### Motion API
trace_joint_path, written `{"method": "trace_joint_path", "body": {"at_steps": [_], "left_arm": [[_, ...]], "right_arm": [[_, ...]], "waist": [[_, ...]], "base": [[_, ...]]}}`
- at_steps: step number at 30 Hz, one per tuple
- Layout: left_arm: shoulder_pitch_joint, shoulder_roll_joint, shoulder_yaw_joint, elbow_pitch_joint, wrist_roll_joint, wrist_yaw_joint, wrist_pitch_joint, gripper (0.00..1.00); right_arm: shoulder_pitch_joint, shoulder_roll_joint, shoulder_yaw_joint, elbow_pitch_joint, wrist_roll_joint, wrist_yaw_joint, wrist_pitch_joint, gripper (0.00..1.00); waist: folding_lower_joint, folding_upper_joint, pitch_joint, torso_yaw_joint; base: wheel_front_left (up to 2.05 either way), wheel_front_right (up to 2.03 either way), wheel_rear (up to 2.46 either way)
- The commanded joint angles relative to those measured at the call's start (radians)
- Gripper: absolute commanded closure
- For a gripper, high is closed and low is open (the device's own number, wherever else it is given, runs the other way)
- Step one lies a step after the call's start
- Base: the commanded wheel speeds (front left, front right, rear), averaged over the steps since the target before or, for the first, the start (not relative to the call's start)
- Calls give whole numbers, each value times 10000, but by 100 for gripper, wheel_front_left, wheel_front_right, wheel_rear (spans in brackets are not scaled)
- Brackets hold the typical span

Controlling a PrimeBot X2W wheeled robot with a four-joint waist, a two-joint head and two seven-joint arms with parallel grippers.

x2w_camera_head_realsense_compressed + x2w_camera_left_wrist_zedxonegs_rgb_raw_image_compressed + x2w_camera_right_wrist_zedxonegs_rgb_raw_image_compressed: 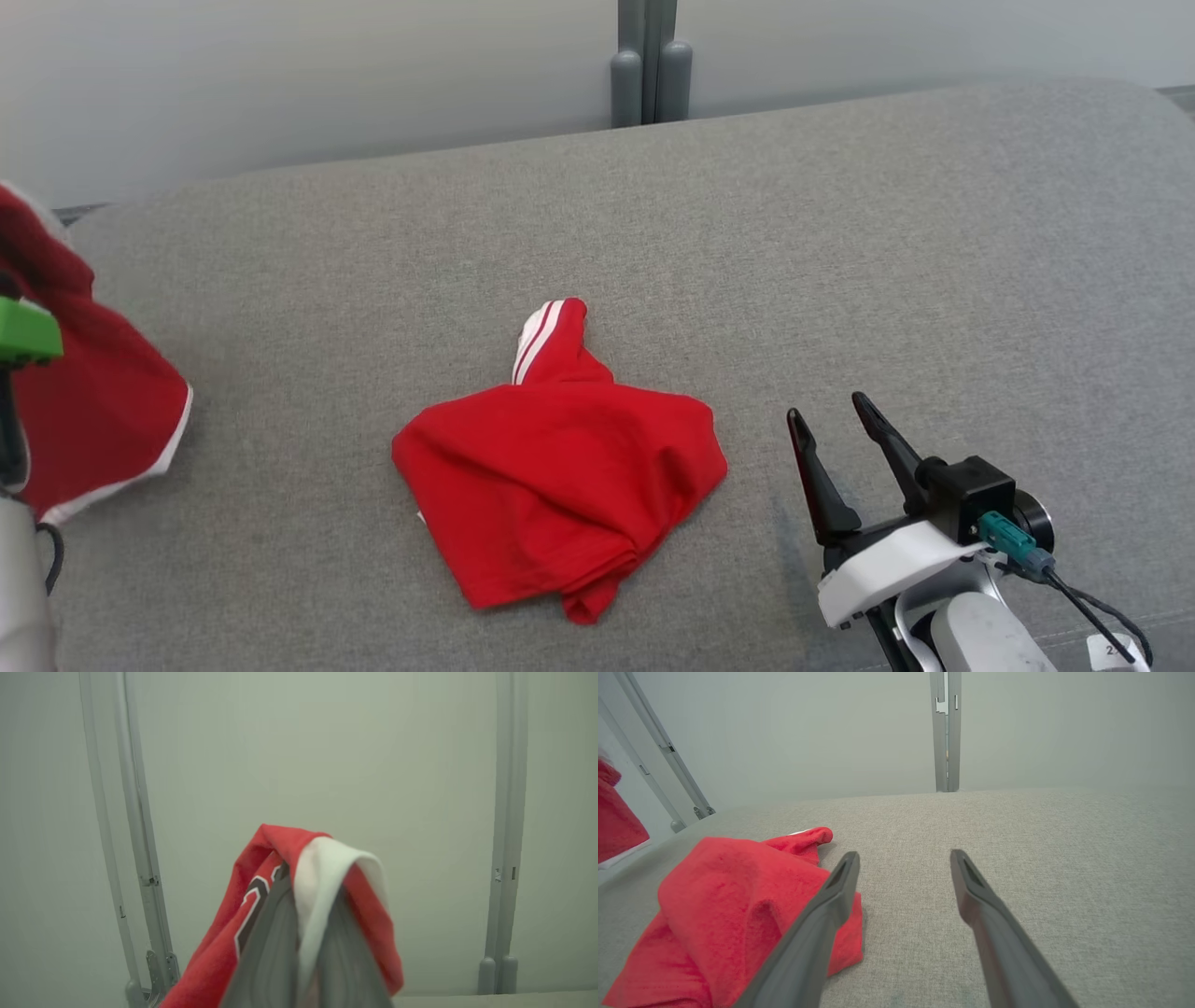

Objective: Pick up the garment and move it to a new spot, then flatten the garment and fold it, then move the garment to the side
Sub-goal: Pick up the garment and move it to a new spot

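Observation:
A red garment [103,420] with white trim hangs in the air at the far left of the head view, over the left end of the grey padded table [887,233]. In the left wrist view my left gripper [310,891] is shut on that garment [219,947]; red cloth with a white band and a dark printed mark drapes over the fingertips. It also appears as red cloth [616,812] at the left edge of the right wrist view. My right gripper [826,408] [904,855] hovers open and holds nothing, low over the table's near right part.
A second red garment [560,457] [728,891] with white stripes lies bunched in the middle of the table, just left of my right gripper. A grey post [651,65] stands against the pale wall behind the table. Bare grey surface stretches to the right.

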Motion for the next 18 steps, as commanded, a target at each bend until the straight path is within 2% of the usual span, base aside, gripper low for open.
{"method": "trace_joint_path", "body": {"at_steps": [1,6,14,18], "left_arm": [[186,115,200,277,5,110,6,100],[285,235,1054,1367,-174,459,5,100],[475,-6,1890,2482,-169,504,6,100],[606,-311,2179,3458,-216,408,6,100]], "right_arm": [[-167,-15,27,-78,-99,0,-32,0],[-360,-130,17,-125,-304,-1,-32,0],[-566,-353,-80,-360,-439,-1,-32,0],[-750,-328,37,-456,-491,-1,-32,0]], "waist": [[0,0,307,165],[0,0,865,170],[0,0,1501,186],[0,0,1729,134]], "base": [[0,0,0],[0,0,0],[0,0,0],[0,0,0]]}}
